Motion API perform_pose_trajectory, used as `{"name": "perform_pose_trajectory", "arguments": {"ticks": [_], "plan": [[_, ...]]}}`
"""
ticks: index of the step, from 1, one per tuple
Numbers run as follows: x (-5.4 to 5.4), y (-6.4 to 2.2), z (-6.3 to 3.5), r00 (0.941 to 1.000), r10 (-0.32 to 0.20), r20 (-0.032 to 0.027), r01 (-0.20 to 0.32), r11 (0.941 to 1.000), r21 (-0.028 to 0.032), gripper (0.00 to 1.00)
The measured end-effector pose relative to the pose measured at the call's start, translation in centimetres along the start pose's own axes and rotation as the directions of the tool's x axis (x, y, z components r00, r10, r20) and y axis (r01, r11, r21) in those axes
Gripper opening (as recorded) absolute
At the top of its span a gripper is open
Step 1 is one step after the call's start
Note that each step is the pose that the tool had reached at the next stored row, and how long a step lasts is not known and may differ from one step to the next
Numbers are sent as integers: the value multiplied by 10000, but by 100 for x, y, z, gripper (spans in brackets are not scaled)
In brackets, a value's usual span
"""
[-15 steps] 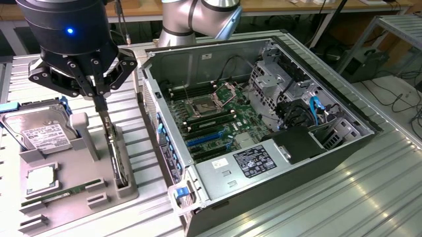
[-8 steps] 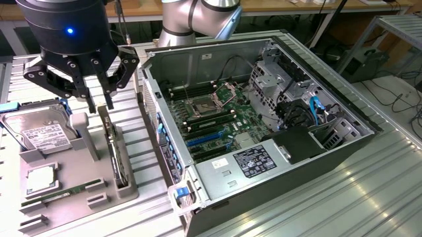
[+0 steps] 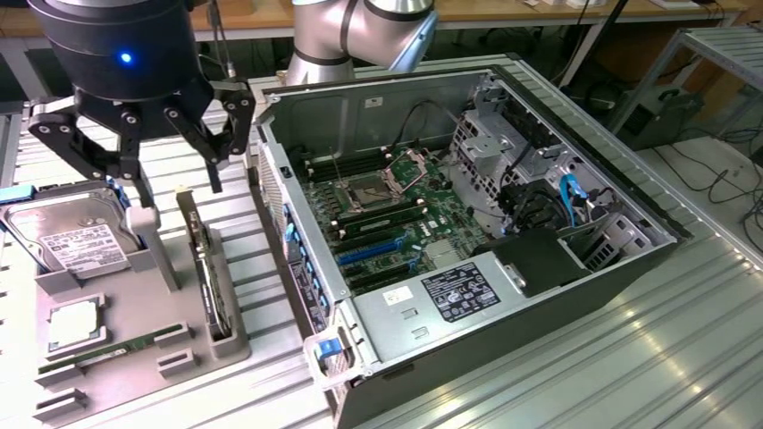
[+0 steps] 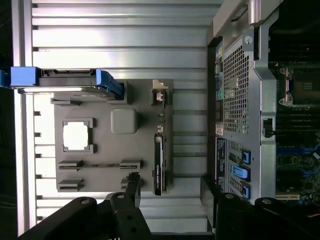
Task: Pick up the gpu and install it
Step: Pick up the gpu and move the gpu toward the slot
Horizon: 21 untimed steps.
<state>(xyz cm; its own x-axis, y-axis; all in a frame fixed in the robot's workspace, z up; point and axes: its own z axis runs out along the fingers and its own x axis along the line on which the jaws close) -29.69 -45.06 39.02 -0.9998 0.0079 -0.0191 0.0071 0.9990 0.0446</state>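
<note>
You had the gripper (image 3: 177, 189) hanging above the grey holder tray (image 3: 143, 308) at the exterior view's left, its round black body upright with a blue light showing and its fingers pointing straight down. The fingers were spread wide with nothing between them, and their tips were clear of everything on the tray. Behind it, the silver arm joint (image 3: 357, 31) stood past the far edge of the open computer case (image 3: 620, 268).

The gpu (image 3: 209, 277) stood on its long edge in a slot along the side of the tray nearest the case, untouched. In the wrist view the gpu (image 4: 159, 160) ran as a thin dark strip with its pale bracket end away from the fingers (image 4: 122, 210), one fingertip just beside its near end.

On the same tray sat the hard drive (image 3: 71, 237) in its blue-handled caddy, the CPU (image 3: 74, 322) lying flat, and the RAM stick (image 3: 113, 350) in a slot. The case lay on its side on the ribbed metal desk (image 3: 596, 366), just beside the tray, with the motherboard (image 3: 381, 214) exposed
</note>
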Motion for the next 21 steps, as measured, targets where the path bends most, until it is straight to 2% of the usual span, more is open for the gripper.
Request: {"name": "perform_pose_trajectory", "arguments": {"ticks": [21], "plan": [[1, -3, 74, 10000, 0, 0, 0, 10000, 31, 60]]}}
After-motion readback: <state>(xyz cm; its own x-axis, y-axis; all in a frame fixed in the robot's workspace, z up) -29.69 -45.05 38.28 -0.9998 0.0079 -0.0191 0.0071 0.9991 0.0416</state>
